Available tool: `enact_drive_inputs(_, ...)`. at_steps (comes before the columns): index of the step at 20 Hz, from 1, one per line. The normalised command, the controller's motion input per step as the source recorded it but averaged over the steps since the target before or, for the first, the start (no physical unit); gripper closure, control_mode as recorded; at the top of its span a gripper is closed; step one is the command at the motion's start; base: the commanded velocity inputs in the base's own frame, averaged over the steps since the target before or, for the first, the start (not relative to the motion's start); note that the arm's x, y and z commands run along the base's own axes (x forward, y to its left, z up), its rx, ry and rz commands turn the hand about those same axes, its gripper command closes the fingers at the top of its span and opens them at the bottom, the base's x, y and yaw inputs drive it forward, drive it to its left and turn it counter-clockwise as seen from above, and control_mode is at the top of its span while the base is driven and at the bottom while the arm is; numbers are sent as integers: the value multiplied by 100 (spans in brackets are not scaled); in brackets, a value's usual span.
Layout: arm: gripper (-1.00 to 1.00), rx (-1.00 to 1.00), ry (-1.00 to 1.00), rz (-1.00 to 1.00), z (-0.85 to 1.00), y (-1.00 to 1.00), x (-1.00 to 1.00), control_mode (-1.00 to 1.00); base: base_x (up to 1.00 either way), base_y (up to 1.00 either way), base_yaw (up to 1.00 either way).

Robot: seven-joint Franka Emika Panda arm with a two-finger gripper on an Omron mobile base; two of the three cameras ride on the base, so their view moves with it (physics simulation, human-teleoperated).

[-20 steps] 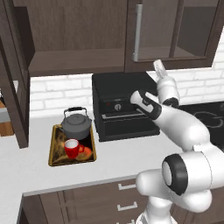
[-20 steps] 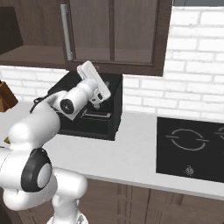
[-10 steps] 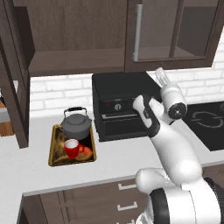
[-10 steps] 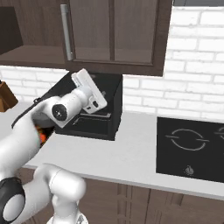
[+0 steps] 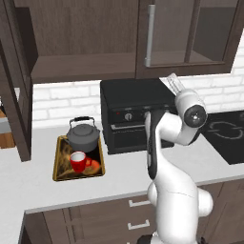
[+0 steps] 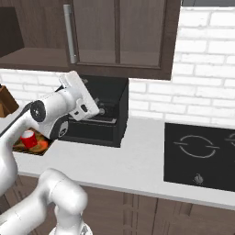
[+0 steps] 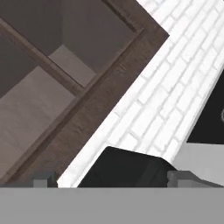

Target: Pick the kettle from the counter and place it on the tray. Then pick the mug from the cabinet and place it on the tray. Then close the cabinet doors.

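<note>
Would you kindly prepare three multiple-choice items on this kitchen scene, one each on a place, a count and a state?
1. Where is the red mug?
A. on the cabinet shelf
B. on the tray
C. on the hob

2. How many things stand on the tray?
A. one
B. two
C. four

3. How does the left cabinet door stand?
A. swung open
B. shut
C. taken off

Key: 1 B, the mug sits on the tray in front of the kettle. 2 B, kettle and mug. 3 A, it juts out toward the camera, leaving the shelf bare to view.
</note>
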Motion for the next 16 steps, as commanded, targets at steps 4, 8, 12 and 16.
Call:
enact_drive_inputs(4, -100, -8, 32, -2, -1, 31, -16, -100, 0, 0, 0)
enact_drive_inputs(8, -100, -7, 14, 0, -18, 9, 0, -100, 0, 0, 0)
enact_drive_inputs(12, -100, -3, 0, -1, -5, 1, -28, -100, 0, 0, 0)
enact_drive_inputs(16, -100, -7, 0, -8, -1, 11, -52, -100, 0, 0, 0)
